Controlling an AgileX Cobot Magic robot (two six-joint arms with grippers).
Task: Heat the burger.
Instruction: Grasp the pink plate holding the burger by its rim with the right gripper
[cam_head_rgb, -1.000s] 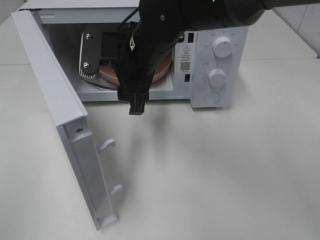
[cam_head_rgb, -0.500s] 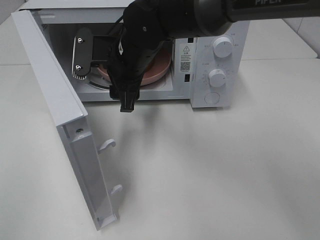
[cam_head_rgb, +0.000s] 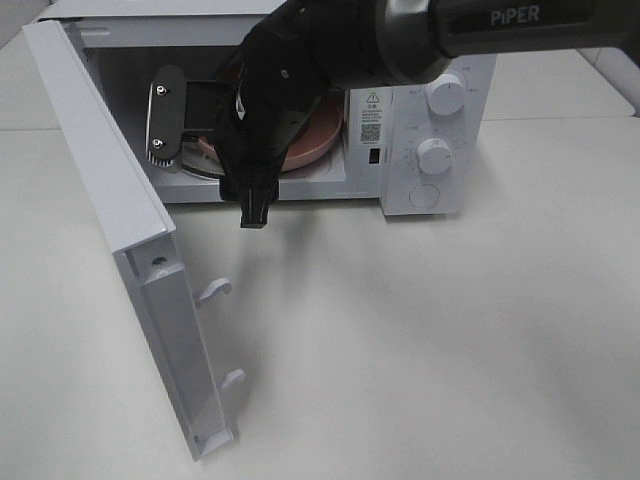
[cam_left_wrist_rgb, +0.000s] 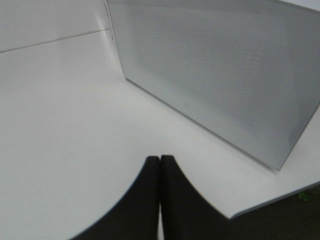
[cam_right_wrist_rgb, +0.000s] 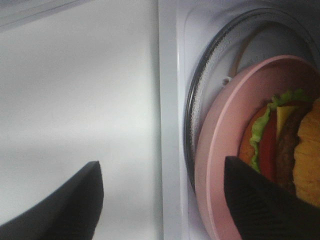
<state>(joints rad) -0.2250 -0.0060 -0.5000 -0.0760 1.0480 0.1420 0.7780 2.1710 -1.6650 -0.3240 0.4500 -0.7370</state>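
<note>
We saw the white box-shaped microwave oven (cam_head_rgb: 400, 150) standing at the far side of the pale, matte surface (cam_head_rgb: 450, 350). Its white hinged door (cam_head_rgb: 100, 190) stood fully open toward the left of the high view, with 2 white hook latches (cam_head_rgb: 213, 290) showing on the door's inner edge. On the control panel at the right of the oven sat 2 round white knobs (cam_head_rgb: 445, 95), 1 above the other. Inside the cavity the round burger (cam_right_wrist_rgb: 285, 145), with its golden-brown bun, green lettuce, yellow cheese, red tomato and dark patty, lay on the round pink plate (cam_right_wrist_rgb: 220, 150). The plate rested on the clear glass turntable (cam_right_wrist_rgb: 200, 85). In the high view the burger itself was hidden behind the black right arm (cam_head_rgb: 300, 90), which reached across from the right and hung in front of the oven's opening; only part of the plate's pink rim showed there. The right pincer (cam_right_wrist_rgb: 162, 200) stood wide open and gripped nothing. 1 of its black fingers (cam_right_wrist_rgb: 65, 200) hung over the surface just outside the oven and the other over the near edge of the plate, and we could not tell whether that one touched it. The left pincer (cam_left_wrist_rgb: 160, 160) was closed, its 2 dark tips pressed together with nothing between them, over the surface near a white panel (cam_left_wrist_rgb: 225, 75) covered in a fine dot pattern.
</note>
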